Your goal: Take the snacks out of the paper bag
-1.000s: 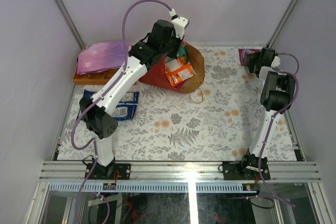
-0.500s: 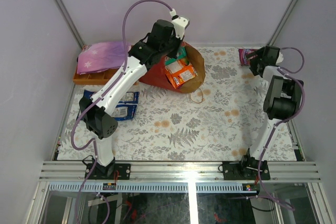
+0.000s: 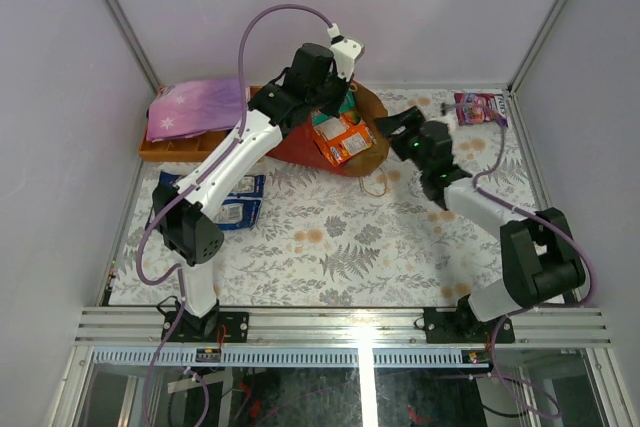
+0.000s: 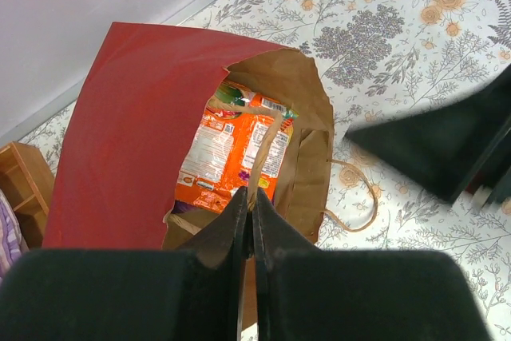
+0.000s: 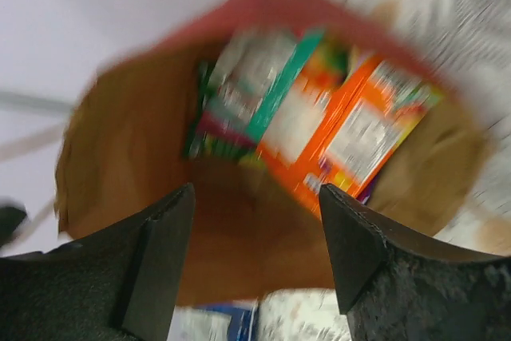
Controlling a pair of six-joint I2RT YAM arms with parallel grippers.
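1. Left wrist view is showing the left gripper [image 4: 249, 197] pinching the handle [image 4: 263, 145] of the paper bag [image 4: 136, 133], jaws pressed together.
2. Right gripper [image 5: 255, 193] is gaping wide, empty, facing the bag's mouth.
3. Snacks [image 4: 231, 145] are lying inside the bag.

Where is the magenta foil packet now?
The magenta foil packet lies at the far right corner of the table in the top view, right of the right gripper and the red paper bag.

1. Walls [image 3: 450, 7]: plain pale lilac at the back and both sides, evenly lit.
2. Metal posts [image 3: 118, 17]: slanting in both upper corners.
3. Table [image 3: 340, 247]: white cover, grey fern and orange flower print.
4. Wooden tray [image 3: 160, 154]: upper left, purple cloth [image 3: 195, 107] on it.
5. Aluminium rail [image 3: 340, 325]: along the bottom.
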